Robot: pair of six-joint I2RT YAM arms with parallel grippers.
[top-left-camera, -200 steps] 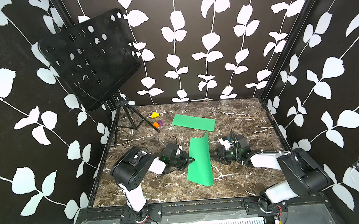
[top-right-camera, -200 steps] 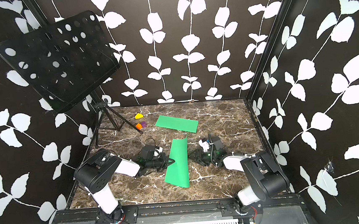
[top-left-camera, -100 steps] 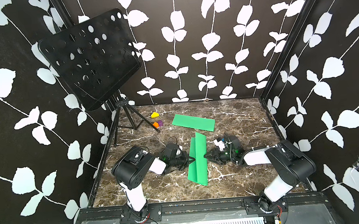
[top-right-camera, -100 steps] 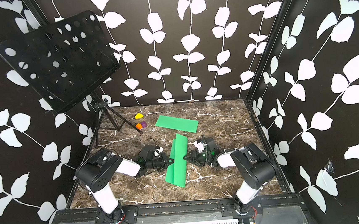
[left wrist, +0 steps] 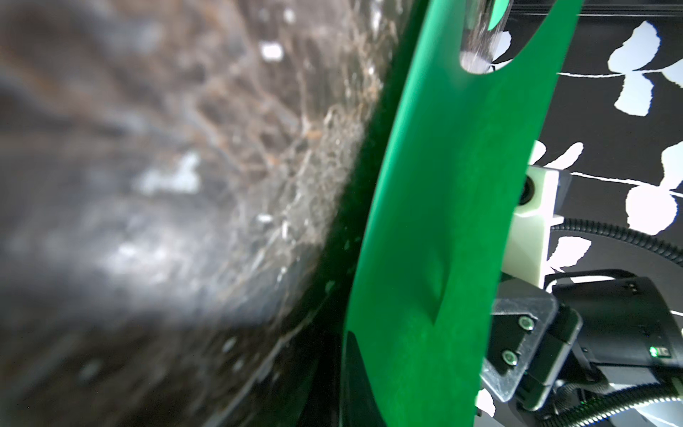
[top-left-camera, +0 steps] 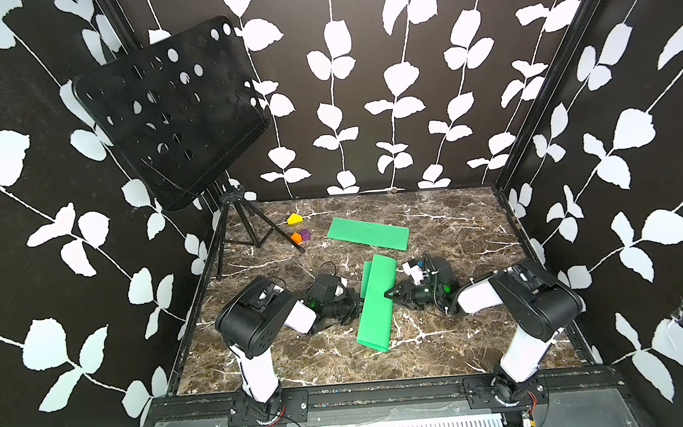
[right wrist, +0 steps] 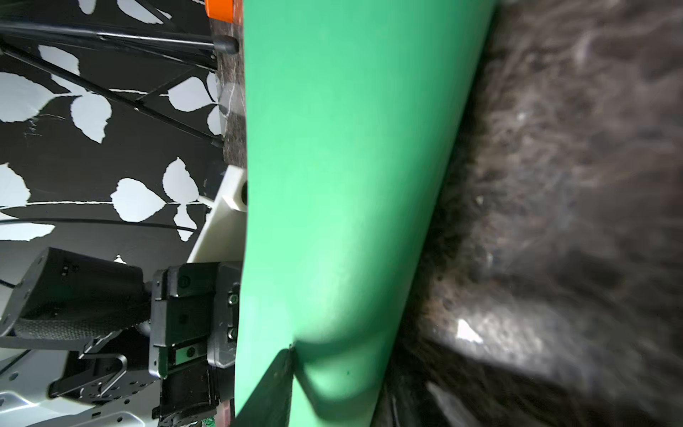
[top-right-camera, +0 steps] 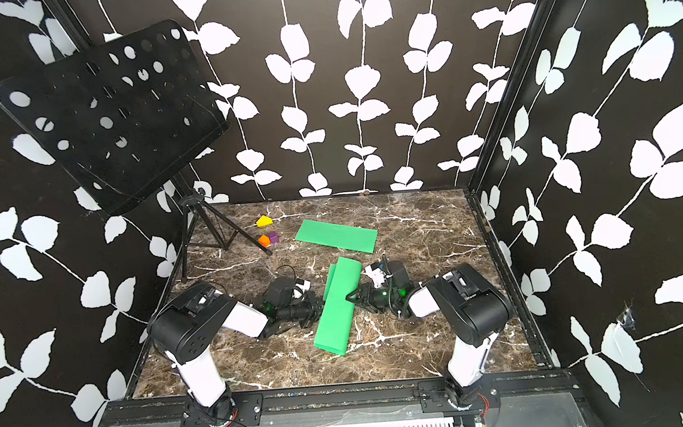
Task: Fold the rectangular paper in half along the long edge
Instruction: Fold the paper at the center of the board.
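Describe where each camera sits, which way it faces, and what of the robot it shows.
Top views: high at the front, looking down on the table; left arm and right arm both show.
Left wrist: low over the table, facing the green paper; the right arm's end shows beyond.
Right wrist: low, facing the paper's other side; one of its own fingers touches it.
Shared: both wrist views show the paper and the opposite arm.

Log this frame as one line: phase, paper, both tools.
phase: mid-fold | green paper: doubled over lengthwise, lower layer showing at far end | left tool: shut at its left edge | right tool: tip on top flap, jaws unclear
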